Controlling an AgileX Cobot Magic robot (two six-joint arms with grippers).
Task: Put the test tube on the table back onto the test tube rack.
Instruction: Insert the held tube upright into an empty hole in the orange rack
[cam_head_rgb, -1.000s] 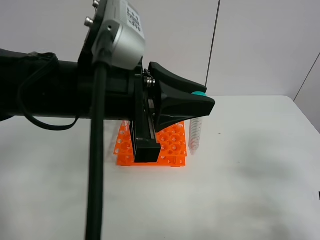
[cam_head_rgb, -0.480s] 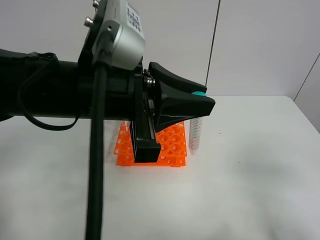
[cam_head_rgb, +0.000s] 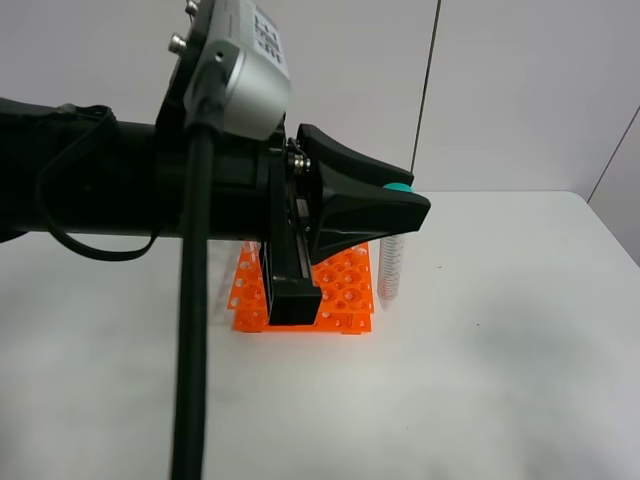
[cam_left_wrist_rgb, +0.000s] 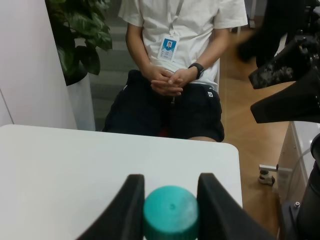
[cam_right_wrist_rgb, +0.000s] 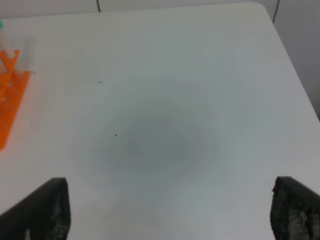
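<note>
The test tube (cam_head_rgb: 390, 265) hangs upright by its teal cap (cam_head_rgb: 399, 187), just off the right side of the orange test tube rack (cam_head_rgb: 346, 291), with its tip well above the table (cam_head_rgb: 480, 380). My left gripper (cam_head_rgb: 402, 204) is shut on the cap. In the left wrist view the cap (cam_left_wrist_rgb: 171, 212) sits between the two black fingers (cam_left_wrist_rgb: 129, 206). My right gripper (cam_right_wrist_rgb: 170, 210) is open over bare white table, nothing between its fingers (cam_right_wrist_rgb: 47, 207). The rack's edge (cam_right_wrist_rgb: 10, 97) shows far off to one side there.
The left arm's thick black body and cable (cam_head_rgb: 190, 330) block much of the rack in the high view. Beyond the table's far edge (cam_left_wrist_rgb: 220, 145) a person (cam_left_wrist_rgb: 175, 60) sits on a chair, with a potted plant (cam_left_wrist_rgb: 80, 40) beside them.
The tube's tip looks just as high beside the rack as a second ago. My left arm is still; my right gripper has risen and shifted a little.
</note>
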